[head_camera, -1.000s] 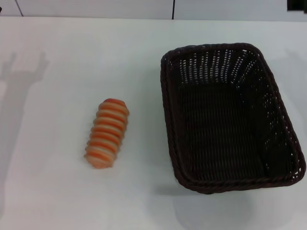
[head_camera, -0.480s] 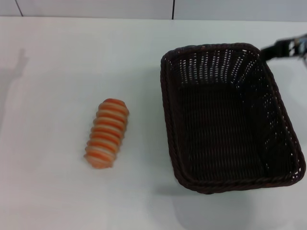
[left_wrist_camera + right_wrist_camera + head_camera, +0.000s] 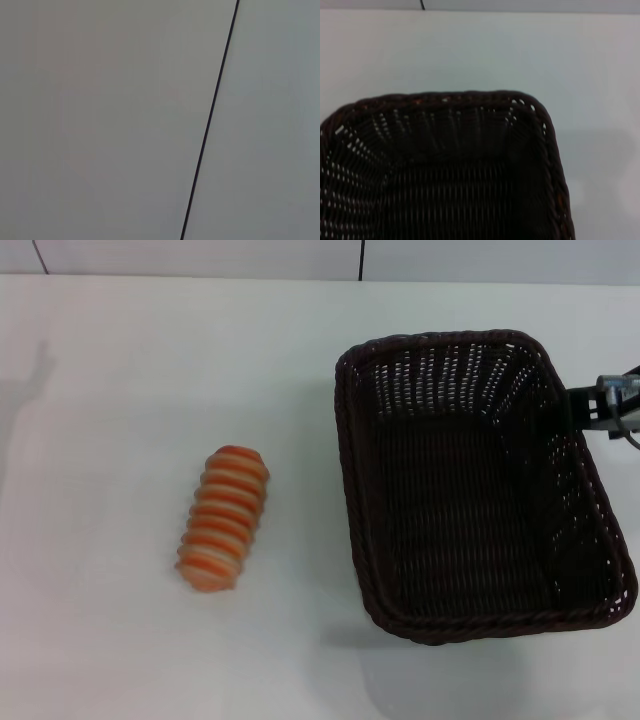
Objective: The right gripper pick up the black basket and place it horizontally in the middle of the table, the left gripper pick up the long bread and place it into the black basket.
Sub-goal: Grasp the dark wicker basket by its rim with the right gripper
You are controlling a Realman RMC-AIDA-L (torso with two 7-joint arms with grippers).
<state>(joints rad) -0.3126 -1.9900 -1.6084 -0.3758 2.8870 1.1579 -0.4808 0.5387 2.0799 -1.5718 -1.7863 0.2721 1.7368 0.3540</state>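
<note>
The black basket (image 3: 480,490) stands on the right half of the white table (image 3: 130,660), its long side running away from me. Its empty inside and both far rim corners fill the lower part of the right wrist view (image 3: 445,170). My right gripper (image 3: 585,407) reaches in from the right edge of the head view, its fingers over the basket's right rim near the far end. The long bread (image 3: 223,517), striped orange and cream, lies left of the basket, well apart from it. My left gripper is out of view; its wrist view shows only a grey panel.
A grey wall panel with a black seam (image 3: 361,258) runs behind the table's far edge. The same kind of seam crosses the left wrist view (image 3: 210,120). A faint arm shadow lies at the far left of the table (image 3: 35,370).
My right gripper has come into view at the right edge and moved nearer along the basket's right rim. The arm shadow at the far left has shrunk. Basket and bread have not moved.
</note>
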